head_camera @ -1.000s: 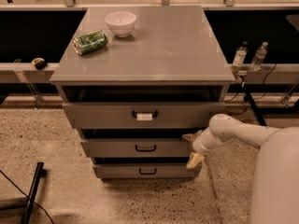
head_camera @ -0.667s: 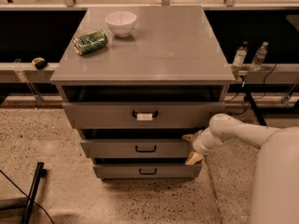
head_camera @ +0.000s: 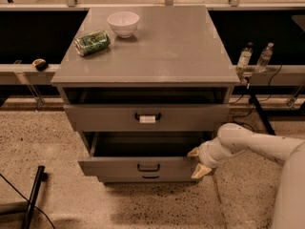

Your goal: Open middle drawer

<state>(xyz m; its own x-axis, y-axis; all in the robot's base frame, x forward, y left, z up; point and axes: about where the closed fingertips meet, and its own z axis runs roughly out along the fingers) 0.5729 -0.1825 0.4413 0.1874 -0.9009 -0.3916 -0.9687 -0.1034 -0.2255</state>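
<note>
The middle drawer (head_camera: pixel 119 167) is a grey flat front with a plain black loop handle (head_camera: pixel 148 167). It stands pulled well out from the cabinet, and its dark grey box (head_camera: pixel 143 146) shows inside. My gripper (head_camera: pixel 196 161) is at the right end of this drawer front, on a white arm (head_camera: pixel 248 144) coming in from the right. Its two pale fingers (head_camera: pixel 193 152) are spread apart, one above and one below, straddling the front's right edge. It holds nothing else.
The top drawer (head_camera: pixel 105 117), with a white tag (head_camera: pixel 147 119), is slightly out. The lowest drawer (head_camera: pixel 150 178) is mostly hidden beneath. A white bowl (head_camera: pixel 123 23) and green can (head_camera: pixel 92 42) sit on the cabinet top (head_camera: pixel 167 46). Two bottles (head_camera: pixel 244 57) stand at the right, and a black stand (head_camera: pixel 33 194) on the floor at the left.
The middle drawer has slid out toward the camera, showing its inside. My gripper has moved forward with its right end.
</note>
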